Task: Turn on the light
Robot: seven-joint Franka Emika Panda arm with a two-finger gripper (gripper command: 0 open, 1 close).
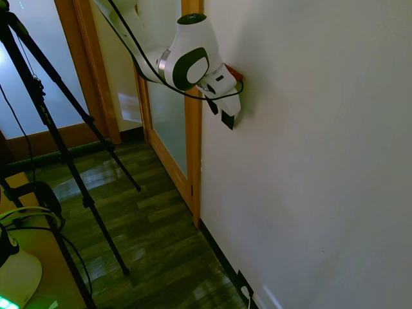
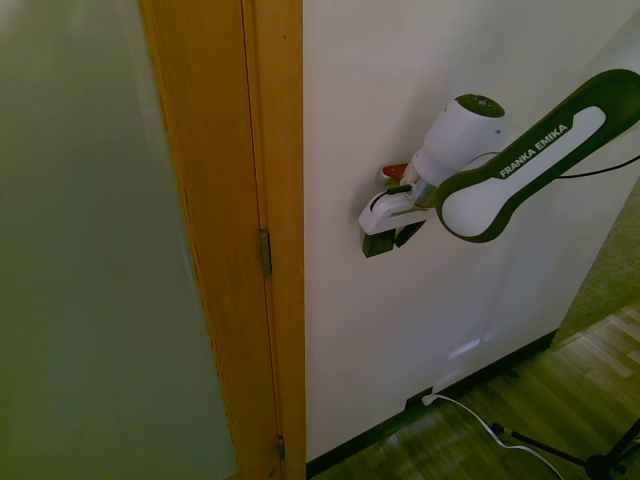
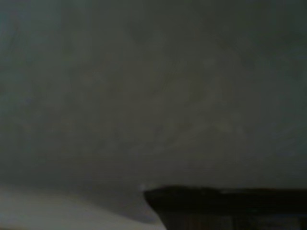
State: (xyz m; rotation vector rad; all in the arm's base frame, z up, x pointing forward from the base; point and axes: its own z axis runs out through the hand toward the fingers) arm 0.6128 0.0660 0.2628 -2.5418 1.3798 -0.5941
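A: Why is the white two-finger gripper [image 2: 385,238] against the pale plaster wall [image 2: 400,90]?
B: Probably pressing the small red thing, at twelve o'clock above it. Fingers: can't tell.

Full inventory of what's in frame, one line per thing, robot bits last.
Wall: one, white, the gripper is against it.
Door frame: one, orange-brown wood, beside the wall, with a metal hinge.
Glass panel: one, frosted, pale, inside the door frame.
Floor: dark wood planks, below the wall.
Outlet: one, dark, low on the wall at the baseboard, white plug in it.
Light switch: not visible; possibly hidden behind the gripper.
Dark edge: one, at the bottom of the blurred wrist view, cannot identify.
Arm: one, white with dark joints.
Gripper: one, white with black fingers, at the wall; open or shut unclear.
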